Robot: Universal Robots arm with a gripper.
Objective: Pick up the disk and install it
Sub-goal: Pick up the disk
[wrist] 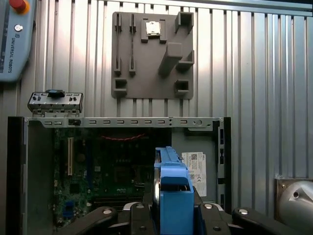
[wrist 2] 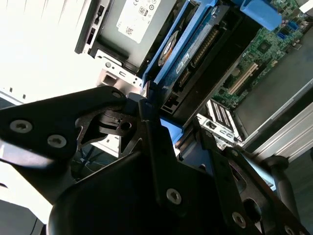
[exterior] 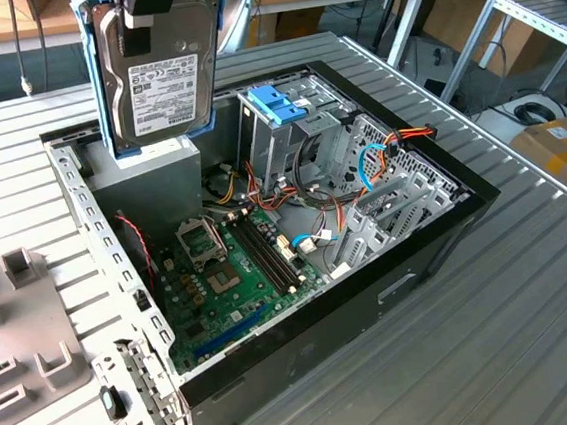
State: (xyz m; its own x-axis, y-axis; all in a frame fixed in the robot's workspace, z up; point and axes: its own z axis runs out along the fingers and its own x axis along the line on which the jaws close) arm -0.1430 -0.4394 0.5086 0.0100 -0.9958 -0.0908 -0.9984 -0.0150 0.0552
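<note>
The disk, silver with a white label and a blue carrier frame, hangs upright above the back left corner of the open computer case. My gripper is shut on its upper edge. In the second wrist view the black fingers clamp the disk seen edge-on, with its connector side showing. In the first wrist view the blue frame of the disk stands between the gripper fingers, over the case interior.
Below the disk sits a grey power-supply box. A metal drive cage with a blue clip stands behind the motherboard, with cables around it. A grey fixture plate and a loose bracket lie beside the case.
</note>
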